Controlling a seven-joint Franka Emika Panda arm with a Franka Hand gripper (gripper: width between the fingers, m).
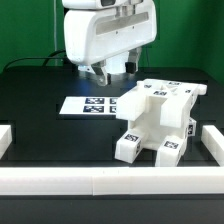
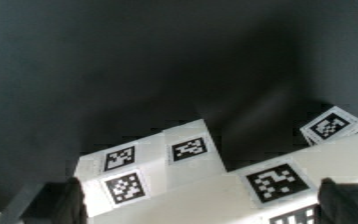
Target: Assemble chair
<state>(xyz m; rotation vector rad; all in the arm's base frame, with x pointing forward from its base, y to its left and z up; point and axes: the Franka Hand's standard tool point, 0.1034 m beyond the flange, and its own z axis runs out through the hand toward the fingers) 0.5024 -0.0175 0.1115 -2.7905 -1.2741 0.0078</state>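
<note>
The chair (image 1: 155, 118), a chunky white block of joined plastic parts, stands on the black tabletop (image 1: 40, 85) toward the exterior view's right and toward the near side. It sits just inside the long white rail (image 1: 212, 142) on that side and a little back from the rail (image 1: 100, 180) that runs along the near edge. Black-and-white square tags show on its top face and on the low blocks at its near end. Its far-left corner comes close to the right end of the marker board (image 1: 88, 104), which lies flat on the tabletop. Whether the two touch cannot be told from here. The white arm hangs over the far middle of the scene, with the pincer (image 1: 112, 70) above the tabletop just beyond the marker board, clear of the chair and touching nothing. In the wrist view the pincer (image 2: 202, 205) stands wide apart and empty. Its two dark fingers (image 2: 55, 200) show only as blurred tips at opposite sides of the picture. Between and beyond them lie tagged white faces of the chair (image 2: 336, 126), and past those the bare dark tabletop (image 2: 140, 60).
</note>
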